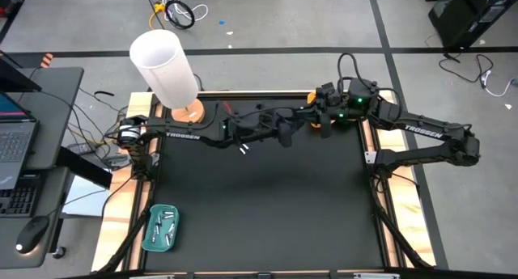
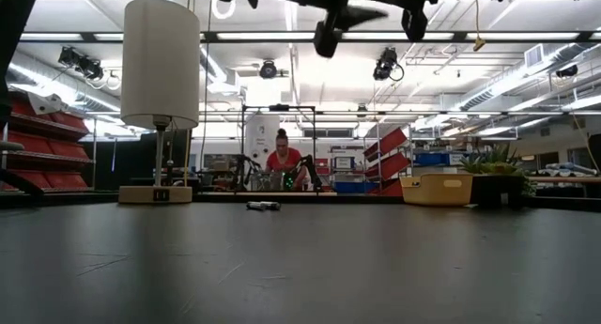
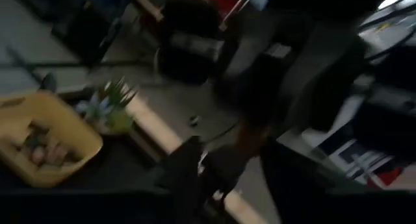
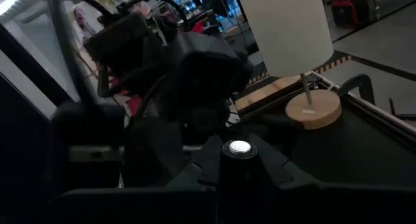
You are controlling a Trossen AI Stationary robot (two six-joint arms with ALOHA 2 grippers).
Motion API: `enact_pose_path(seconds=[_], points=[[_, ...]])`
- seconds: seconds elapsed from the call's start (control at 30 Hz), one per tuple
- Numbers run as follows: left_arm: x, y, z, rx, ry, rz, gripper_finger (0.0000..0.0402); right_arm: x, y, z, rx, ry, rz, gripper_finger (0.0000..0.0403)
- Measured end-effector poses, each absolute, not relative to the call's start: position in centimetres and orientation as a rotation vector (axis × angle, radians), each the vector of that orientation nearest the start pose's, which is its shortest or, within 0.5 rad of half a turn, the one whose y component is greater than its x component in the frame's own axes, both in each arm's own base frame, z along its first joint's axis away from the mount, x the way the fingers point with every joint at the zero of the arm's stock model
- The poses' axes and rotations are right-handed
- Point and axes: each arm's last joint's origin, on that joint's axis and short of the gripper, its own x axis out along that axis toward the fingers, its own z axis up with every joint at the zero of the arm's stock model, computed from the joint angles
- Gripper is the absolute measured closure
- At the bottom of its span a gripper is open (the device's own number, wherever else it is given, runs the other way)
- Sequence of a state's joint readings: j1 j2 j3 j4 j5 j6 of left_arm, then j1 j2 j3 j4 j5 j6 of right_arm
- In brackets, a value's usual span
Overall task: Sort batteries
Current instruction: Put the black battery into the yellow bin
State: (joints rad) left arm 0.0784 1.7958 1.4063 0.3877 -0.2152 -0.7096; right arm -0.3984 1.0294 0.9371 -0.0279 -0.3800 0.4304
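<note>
Teal tray (image 1: 149,240) sits at the worktop's (image 1: 267,214) near left corner and holds several batteries (image 1: 163,226). A white-shaded lamp (image 1: 166,65) stands at the far left corner. A loose battery (image 1: 244,150) lies on the worktop toward the far edge, left of centre. Left gripper (image 1: 287,136) hangs above the far middle; its finger spread cannot be told. Just right of it, the right gripper (image 4: 238,161) pinches a silver-capped battery (image 4: 239,147).

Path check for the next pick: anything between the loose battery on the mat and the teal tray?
Nothing visible: bare black mat runs from the battery to the teal tray.
</note>
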Motion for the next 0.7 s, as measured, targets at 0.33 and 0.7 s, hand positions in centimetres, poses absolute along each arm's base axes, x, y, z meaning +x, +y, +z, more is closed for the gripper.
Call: enact_pose_path(seconds=[0.33, 0.7], points=[[40.8, 3.3, 30.3, -0.755, 0.213, 0.406, 0.0162, 20.2, -10.1, 35.4, 0.488, 0.142, -0.202, 0.0362], [39.1, 2.7, 28.7, -0.707, 0.458, 0.512, 0.0212, 17.0, -15.8, 30.3, 0.547, 0.545, -0.601, 0.0362]])
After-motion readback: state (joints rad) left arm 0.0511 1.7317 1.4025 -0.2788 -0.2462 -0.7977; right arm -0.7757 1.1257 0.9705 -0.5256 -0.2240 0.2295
